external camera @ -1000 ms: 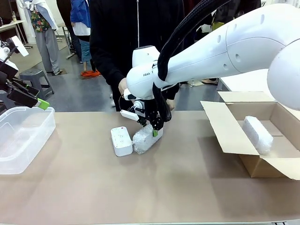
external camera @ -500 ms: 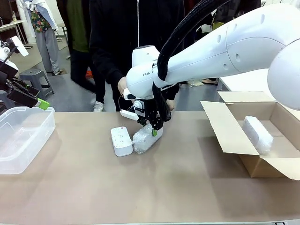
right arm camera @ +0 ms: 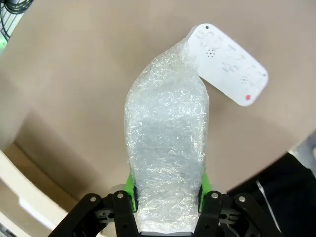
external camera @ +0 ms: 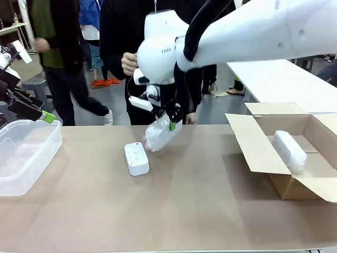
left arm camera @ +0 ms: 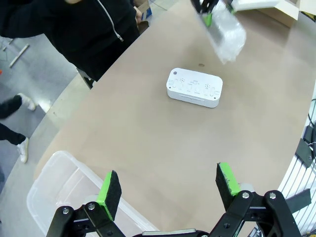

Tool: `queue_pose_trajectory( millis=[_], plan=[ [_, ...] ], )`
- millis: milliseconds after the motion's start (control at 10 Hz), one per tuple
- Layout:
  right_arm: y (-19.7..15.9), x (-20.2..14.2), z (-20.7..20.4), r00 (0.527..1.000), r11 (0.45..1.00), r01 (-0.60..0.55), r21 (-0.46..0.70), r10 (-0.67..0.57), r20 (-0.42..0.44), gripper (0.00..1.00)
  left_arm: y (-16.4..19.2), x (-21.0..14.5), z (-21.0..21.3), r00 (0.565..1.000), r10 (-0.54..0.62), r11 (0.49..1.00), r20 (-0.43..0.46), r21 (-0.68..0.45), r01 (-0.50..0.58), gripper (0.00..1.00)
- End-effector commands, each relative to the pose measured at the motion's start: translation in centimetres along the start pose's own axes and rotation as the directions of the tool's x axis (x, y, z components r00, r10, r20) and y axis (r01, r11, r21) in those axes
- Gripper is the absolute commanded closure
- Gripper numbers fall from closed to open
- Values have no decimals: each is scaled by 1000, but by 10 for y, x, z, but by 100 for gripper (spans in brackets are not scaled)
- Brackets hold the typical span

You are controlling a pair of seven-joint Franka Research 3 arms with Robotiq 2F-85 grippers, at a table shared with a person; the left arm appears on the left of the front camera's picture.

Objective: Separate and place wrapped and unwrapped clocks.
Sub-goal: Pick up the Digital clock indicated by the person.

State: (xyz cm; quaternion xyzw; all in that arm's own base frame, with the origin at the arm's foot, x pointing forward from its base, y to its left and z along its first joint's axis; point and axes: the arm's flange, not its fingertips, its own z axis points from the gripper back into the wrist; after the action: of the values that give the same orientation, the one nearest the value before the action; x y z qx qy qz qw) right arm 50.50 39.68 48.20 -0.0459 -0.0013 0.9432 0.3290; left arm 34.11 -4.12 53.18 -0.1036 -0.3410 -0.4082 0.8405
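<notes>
My right gripper (external camera: 167, 122) is shut on a bubble-wrapped clock (external camera: 158, 135) and holds it tilted in the air above the table; in the right wrist view the wrapped clock (right arm camera: 167, 148) fills the space between the green pads (right arm camera: 129, 183). The bare white clock (external camera: 136, 158) lies flat on the table just left of and below it, also seen as the bare clock (left arm camera: 194, 87) and the bare clock (right arm camera: 228, 65). A second wrapped clock (external camera: 289, 150) lies in the cardboard box (external camera: 261, 156) at the right. My left gripper (left arm camera: 167, 187) is open, hovering over the table's left end.
A clear plastic bin (external camera: 22, 154) stands at the table's left edge, its rim (left arm camera: 54, 168) below my left gripper. A person in black (external camera: 126, 37) stands at the far side behind the right arm; another person (external camera: 60, 47) walks past farther back.
My right gripper has lifted the wrapped clock off the table, up away from the bare clock. A person in the background has walked leftward.
</notes>
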Motion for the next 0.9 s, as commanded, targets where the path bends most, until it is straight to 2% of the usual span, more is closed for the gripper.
queue_pose_trajectory(
  millis=[0, 200, 400, 500, 600, 700, 800],
  plan=[
    [20, 16, 26, 998, 999, 37, -35, -38, -46, 78, 1, -1, -1, 1000, 6, 1000, 7, -10, -6, 0],
    [28, 24, 58, 999, 997, 23, -70, -26, -33, 78, 1, -1, -1, 1000, 6, 1000, 7, -10, -6, 0],
    [32, 27, 70, 1000, 996, -6, -91, 4, -23, 78, 1, -1, -1, 1000, 6, 1000, 7, -10, -6, 0],
    [27, 18, 66, 1000, 995, 19, -102, -19, 0, 78, 1, -1, -1, 1000, 6, 1000, 7, -10, -6, 0],
    [13, -4, 56, 997, 997, 38, -63, -33, 73, 78, 1, -1, -1, 1000, 6, 1000, 7, -10, -6, 0],
    [21, 26, 78, 999, 996, 10, -84, -13, -36, 78, 1, -1, -1, 1000, 6, 1000, 7, -10, -6, 0],
    [21, 26, 78, 999, 996, 10, -84, -13, -36, 78, 1, -1, -1, 1000, 6, 1000, 7, -10, -6, 0]
  ],
)
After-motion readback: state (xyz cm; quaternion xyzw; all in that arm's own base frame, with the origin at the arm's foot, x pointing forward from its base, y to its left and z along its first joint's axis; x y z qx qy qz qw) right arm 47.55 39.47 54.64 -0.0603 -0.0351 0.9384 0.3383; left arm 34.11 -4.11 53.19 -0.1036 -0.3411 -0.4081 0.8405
